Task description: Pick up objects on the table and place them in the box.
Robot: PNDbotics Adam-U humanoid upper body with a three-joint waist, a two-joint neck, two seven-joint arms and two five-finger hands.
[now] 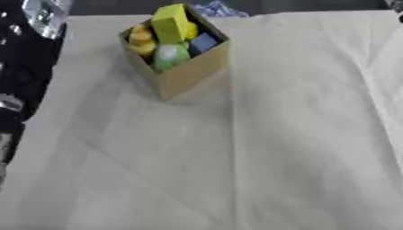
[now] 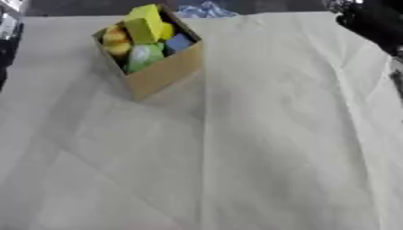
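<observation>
Neither hand's fingers can be made out: only dark arm parts show, left arm (image 1: 20, 85) along the left edge, right arm (image 2: 370, 22) in the upper right corner, so hand state can't be told. Cardboard box (image 1: 193, 69) stands upright at far left-centre of the table, on the pale creased cloth (image 1: 275, 148). Inside the box: yellow-green block (image 1: 171, 23) sticking up above the rim, orange-yellow piece (image 1: 141, 41) at left, blue piece (image 1: 203, 43) at right, pale green rounded item (image 1: 168, 55) in front.
</observation>
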